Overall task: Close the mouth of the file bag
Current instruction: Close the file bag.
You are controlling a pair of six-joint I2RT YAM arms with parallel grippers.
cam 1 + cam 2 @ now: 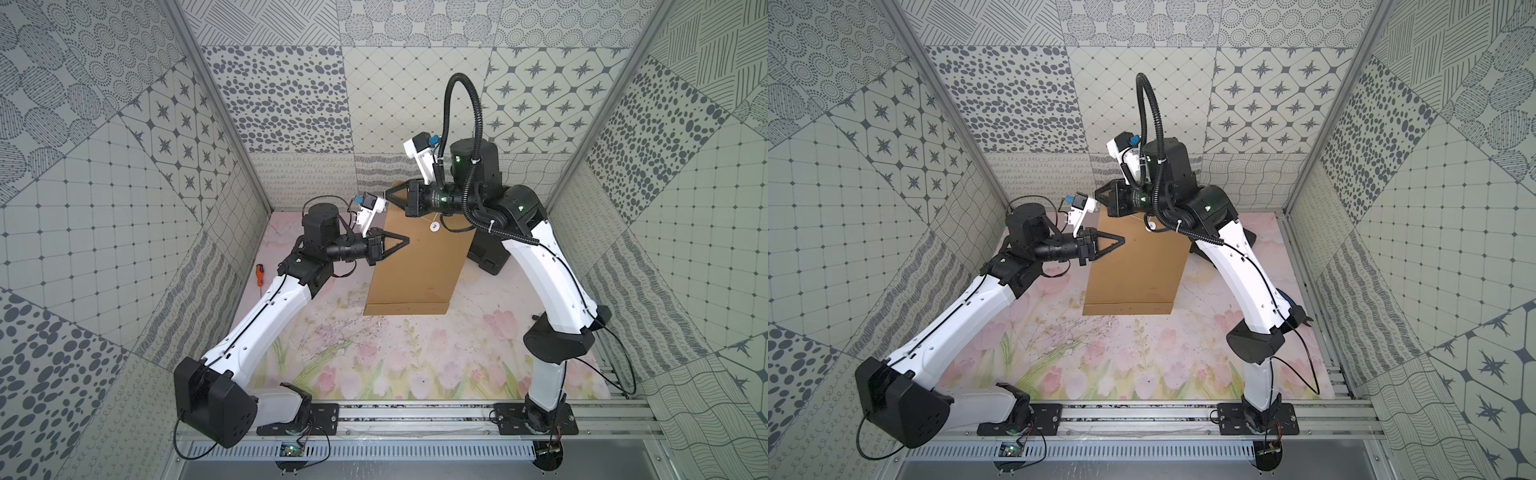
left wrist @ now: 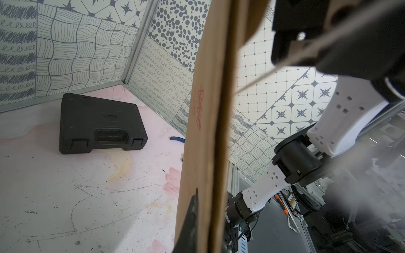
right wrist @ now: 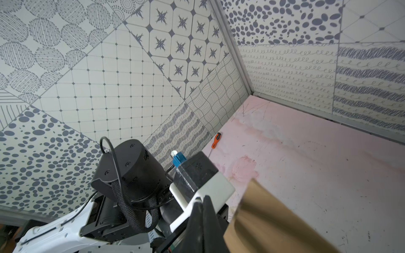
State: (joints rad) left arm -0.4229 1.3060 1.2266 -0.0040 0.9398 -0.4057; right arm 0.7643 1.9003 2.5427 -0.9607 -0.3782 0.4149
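**Position.** The bag [image 1: 419, 266] is found raised off the worktop [image 1: 415, 365]. Its side edge is taken between the tips of the left claw [image 1: 405, 240], which is closed and judged to be clamped on the paper. In the left wrist view one finger [image 2: 192, 219] is seen flat against the bag's face. The right claw [image 1: 388, 194] is closed, tips together, at the bag's mouth end. Brown paper lies just beside it in the right wrist view, but it is the string that is judged to be held. A white disc [image 1: 434, 226] is noted just below the right claw, with a thin string [image 1: 424, 219] running from it toward that claw.

**Step in hand.** This is judged to be the winding of the string on the disc.
- The left claw's hold should serve as the anchor.
- The string should be kept held in the right claw and drawn round the disc.

**Containers.** The bag's mouth is hidden under the right claw, and no contents can be seen. The case [image 2: 98, 124], on the worktop beyond the left claw, is shut with its lid down; its contents are not visible.
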